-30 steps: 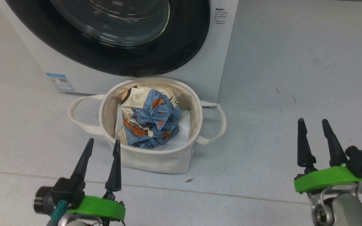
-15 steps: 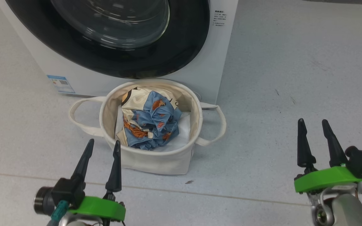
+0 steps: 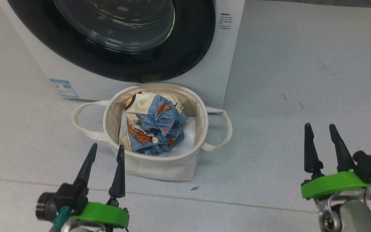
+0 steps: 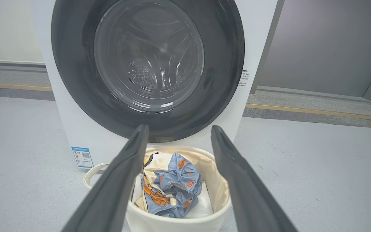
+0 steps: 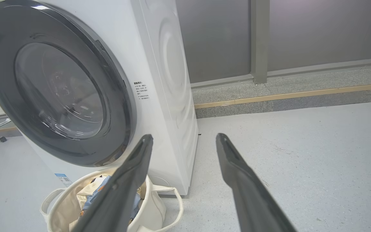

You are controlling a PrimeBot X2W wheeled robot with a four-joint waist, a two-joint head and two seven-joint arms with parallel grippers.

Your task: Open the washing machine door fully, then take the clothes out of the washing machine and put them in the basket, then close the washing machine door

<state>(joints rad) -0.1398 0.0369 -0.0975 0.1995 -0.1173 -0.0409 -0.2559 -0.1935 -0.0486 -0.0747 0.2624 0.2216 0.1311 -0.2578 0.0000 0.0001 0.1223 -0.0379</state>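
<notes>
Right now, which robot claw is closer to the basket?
Left. The left gripper sits just in front of the basket, by its near wall; the right gripper is well off to its right.

head view down on basket point(image 3: 159, 167), 2 wrist views low, facing washing machine point(image 4: 72, 129), basket shared

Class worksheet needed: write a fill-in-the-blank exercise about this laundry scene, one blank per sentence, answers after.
1. The washing machine door is ____.
2. The clothes lie ____ the basket.
3. The basket has ____ loop handles.
4. The left gripper and the right gripper both have ____ jaws.
Missing words: shut; inside; two; open.
</notes>
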